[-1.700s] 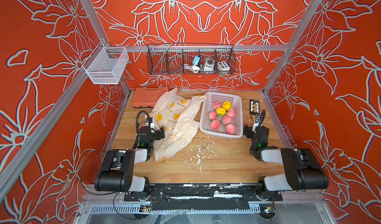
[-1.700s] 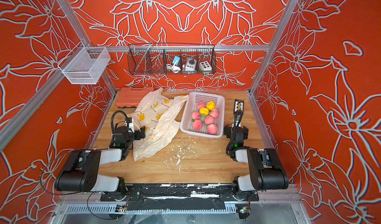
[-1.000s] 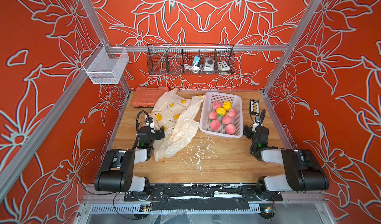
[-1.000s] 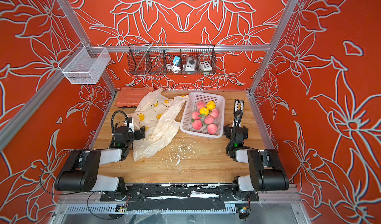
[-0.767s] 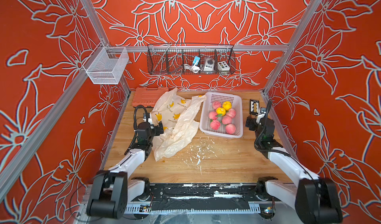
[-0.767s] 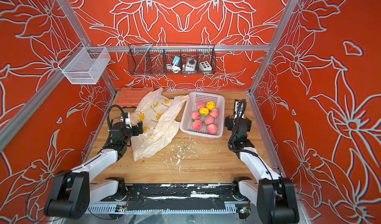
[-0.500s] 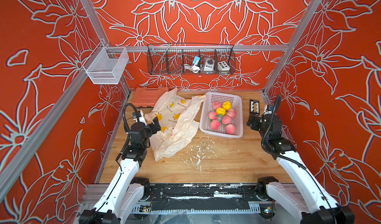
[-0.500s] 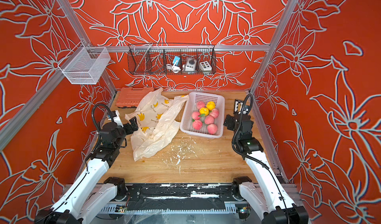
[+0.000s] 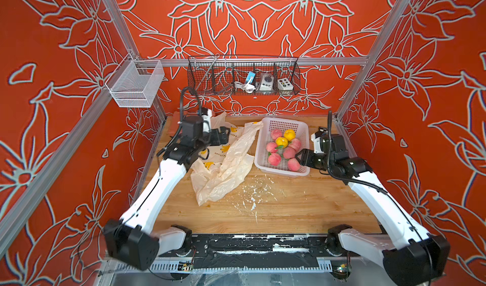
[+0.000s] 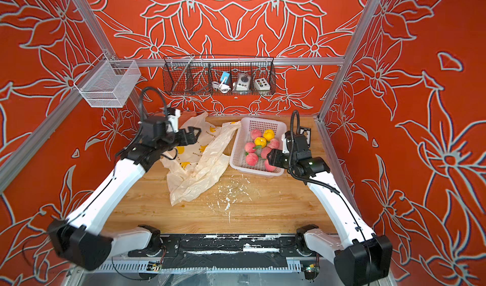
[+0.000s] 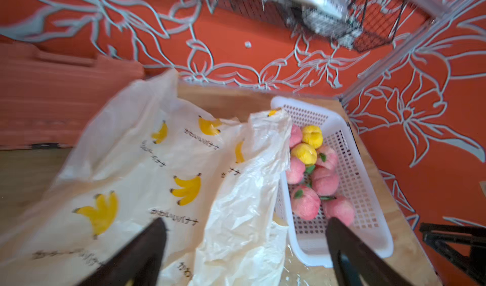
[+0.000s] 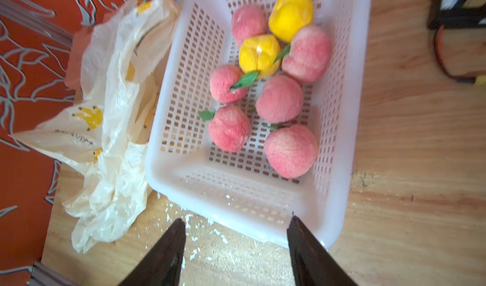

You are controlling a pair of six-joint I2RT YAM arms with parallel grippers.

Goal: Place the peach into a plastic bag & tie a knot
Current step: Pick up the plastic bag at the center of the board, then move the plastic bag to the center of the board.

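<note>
Right pincer [image 12: 234, 245] hangs with its jaws apart and nothing between them, its tips over the near wall of the white basket [image 12: 236, 192]. Just beyond the tips lies the closest pink peach [image 12: 290, 152], with five more pink ones and two yellow fruits farther in. Off to its side, past the basket, the crumpled plastic bag [image 9: 228, 166] lies slack on the counter [image 9: 289, 205]. Above the bag's far part hovers the left pincer [image 9: 225, 137], also spread wide and empty. The step in hand looks like the reach for the bag, no peach lifted yet. Next, the right pincer should go on to the bag and help the left find and open its collapsed mouth.
</note>
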